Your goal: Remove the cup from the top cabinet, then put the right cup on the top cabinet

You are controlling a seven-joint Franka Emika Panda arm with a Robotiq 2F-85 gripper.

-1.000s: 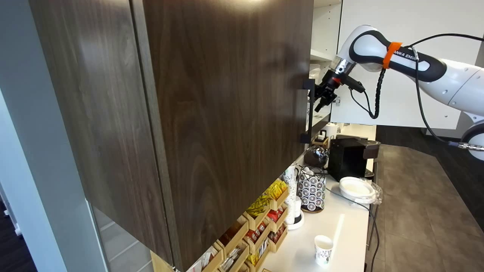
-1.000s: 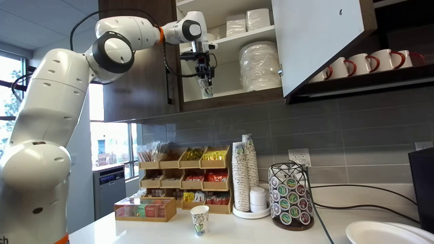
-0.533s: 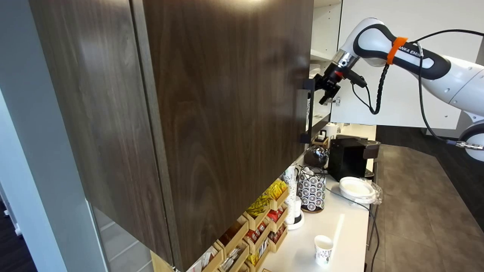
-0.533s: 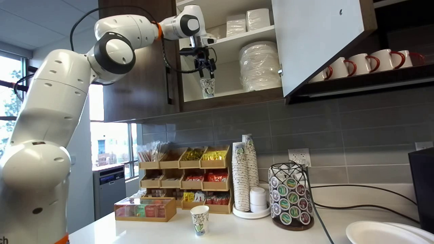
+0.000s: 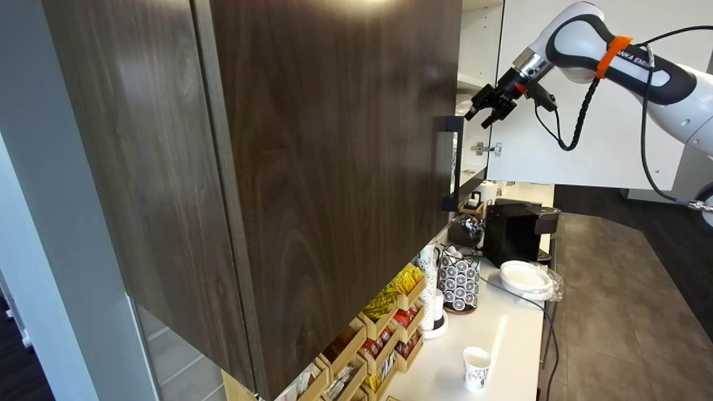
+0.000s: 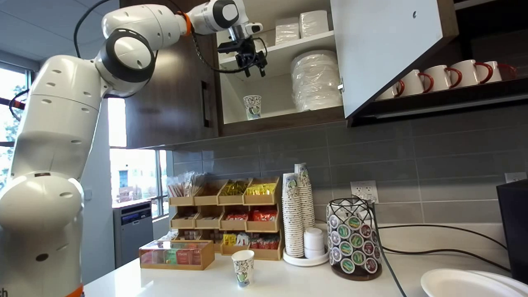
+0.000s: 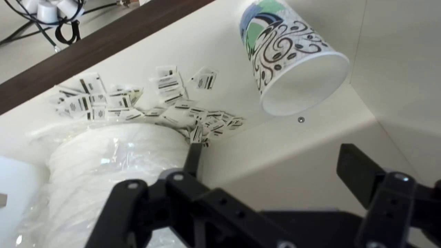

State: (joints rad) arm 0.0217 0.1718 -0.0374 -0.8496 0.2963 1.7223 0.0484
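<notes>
Gripper (image 7: 271,153), btm cut off in wrist view: fingers (image 7: 356,172) spread wide, holding nothing. Shelf cup (image 7: 286,51) upright in top cabinet (image 6: 284,121), below & apart; dark door (image 5: 340,167) hides most of interior in an ext. view. Wrapped stack (image 7: 113,155) & scattered packets (image 7: 168,82) w/ illegible print nearby. Counter cup (image 6: 243,267) on white counter (image 6: 185,284); window (image 6: 140,161) beyond.

Tool (image 6: 255,74) above cup (image 6: 253,107) in cabinet (image 6: 284,120)
</notes>
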